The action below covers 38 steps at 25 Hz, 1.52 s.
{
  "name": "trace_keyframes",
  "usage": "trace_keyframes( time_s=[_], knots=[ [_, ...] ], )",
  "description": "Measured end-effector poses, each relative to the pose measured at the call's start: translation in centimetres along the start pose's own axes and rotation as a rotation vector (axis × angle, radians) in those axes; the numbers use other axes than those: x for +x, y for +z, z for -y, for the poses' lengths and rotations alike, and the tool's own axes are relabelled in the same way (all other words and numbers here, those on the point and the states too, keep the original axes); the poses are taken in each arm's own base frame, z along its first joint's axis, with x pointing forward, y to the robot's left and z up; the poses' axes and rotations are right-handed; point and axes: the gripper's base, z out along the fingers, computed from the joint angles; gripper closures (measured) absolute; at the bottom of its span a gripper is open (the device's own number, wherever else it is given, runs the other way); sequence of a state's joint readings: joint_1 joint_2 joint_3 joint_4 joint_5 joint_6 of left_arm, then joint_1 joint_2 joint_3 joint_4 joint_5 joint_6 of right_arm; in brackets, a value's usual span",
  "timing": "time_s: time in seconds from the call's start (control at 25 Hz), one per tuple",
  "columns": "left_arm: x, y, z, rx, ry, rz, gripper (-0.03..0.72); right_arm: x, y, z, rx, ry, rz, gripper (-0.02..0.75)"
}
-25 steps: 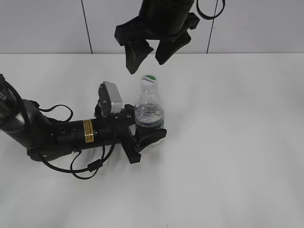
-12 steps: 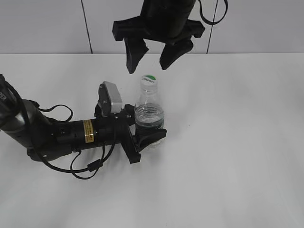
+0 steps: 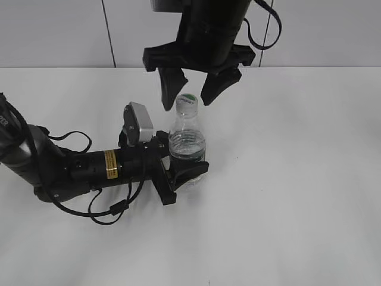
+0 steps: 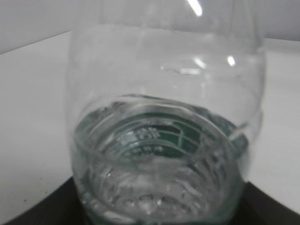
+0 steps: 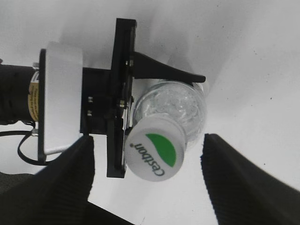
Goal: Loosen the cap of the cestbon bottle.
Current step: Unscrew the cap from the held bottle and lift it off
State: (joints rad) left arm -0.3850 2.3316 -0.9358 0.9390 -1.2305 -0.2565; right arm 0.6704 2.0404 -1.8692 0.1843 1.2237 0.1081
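The cestbon bottle (image 3: 187,143) stands upright on the white table, clear with a dark green label band. My left gripper (image 3: 186,173) is shut on the bottle's lower body and holds it; the bottle (image 4: 164,140) fills the left wrist view. The white cap (image 3: 187,100) with a green leaf mark sits on the neck. My right gripper (image 3: 191,94) hangs open right above the cap, one finger on each side, not touching. In the right wrist view the cap (image 5: 156,148) lies between the open fingers (image 5: 147,180), with the bottle's shoulder (image 5: 180,105) beyond it.
The left arm (image 3: 65,170) lies low across the table at the left with loose cables. A white tiled wall (image 3: 59,30) stands behind the table (image 3: 297,179).
My right gripper has come down from above toward the cap and now straddles it, still open. The left gripper and bottle have not moved.
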Motion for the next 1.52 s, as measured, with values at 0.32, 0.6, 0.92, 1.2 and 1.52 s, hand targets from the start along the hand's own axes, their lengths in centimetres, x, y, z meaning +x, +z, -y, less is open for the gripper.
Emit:
trace_keyframes(
  time_s=[0.32, 0.6, 0.92, 1.2, 1.52],
  knots=[
    [0.0, 0.0, 0.0, 0.0, 0.0, 0.0, 0.279, 0.14, 0.29, 0.17, 0.012, -0.005, -0.01, 0.206],
    [0.0, 0.0, 0.01, 0.001, 0.0, 0.0, 0.279, 0.14, 0.29, 0.21, 0.017, -0.011, -0.009, 0.234],
    [0.0, 0.0, 0.01, 0.001, 0.0, 0.0, 0.279, 0.13, 0.28, 0.23, 0.019, -0.017, -0.009, 0.241],
    [0.0, 0.0, 0.01, 0.001, 0.0, 0.0, 0.279, 0.14, 0.29, 0.18, 0.014, -0.016, -0.01, 0.244],
    [0.0, 0.0, 0.02, 0.002, 0.0, 0.0, 0.279, 0.11, 0.23, 0.16, 0.012, -0.022, -0.008, 0.245]
  ],
)
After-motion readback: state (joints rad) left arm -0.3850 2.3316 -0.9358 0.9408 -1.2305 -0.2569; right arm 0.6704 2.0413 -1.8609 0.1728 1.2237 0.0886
